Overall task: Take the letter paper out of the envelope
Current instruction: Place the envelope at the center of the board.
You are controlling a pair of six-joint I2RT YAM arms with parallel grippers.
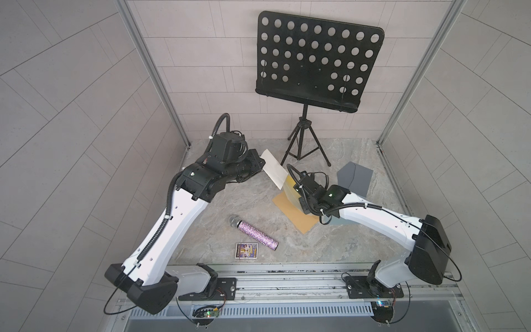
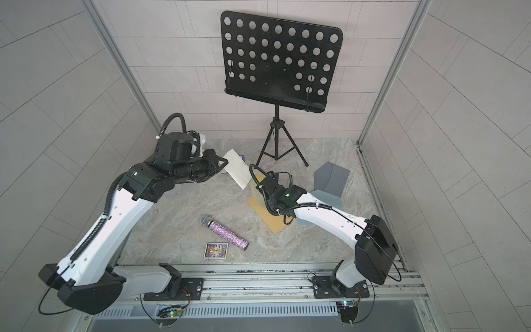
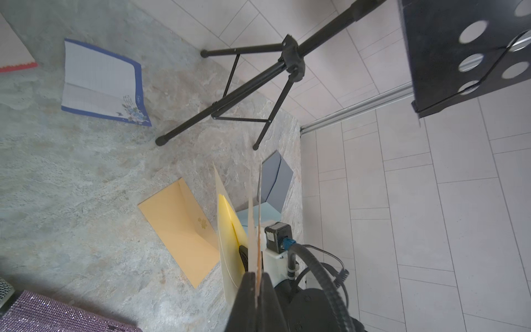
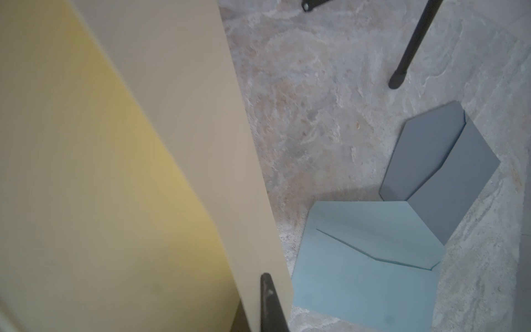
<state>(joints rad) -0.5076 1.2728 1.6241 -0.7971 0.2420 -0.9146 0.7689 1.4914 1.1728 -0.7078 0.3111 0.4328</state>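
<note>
Three tiled walls (image 1: 201,72) are seen around a stone-patterned desk (image 1: 244,201), with metal posts at the back corners and a rail (image 1: 287,276) along the front edge, where both arms are mounted. A black music stand (image 1: 316,57) is set at the back, its three legs spread on the desk.

The letter paper (image 1: 274,168) is held tilted in the air above the middle of the desk. Its upper end is clamped in the left gripper (image 1: 261,164), whose jaws are pressed together on the sheet. Its lower end is met by the yellow envelope (image 3: 227,224), which is pinched by the right gripper (image 3: 243,253). Whether the paper's end is inside the envelope cannot be told.

Under them a tan envelope (image 1: 298,220) is laid flat. A grey envelope (image 1: 356,178) and a pale blue envelope (image 4: 359,273) are placed near the right edge, touching. A glittery microphone (image 1: 255,232) and a small card (image 1: 247,250) are found just beside each other near the front edge. A blue-bordered sheet (image 3: 100,83) is laid near the stand's legs.

Bare desk is left between the microphone and the left arm, and in the back right corner.
</note>
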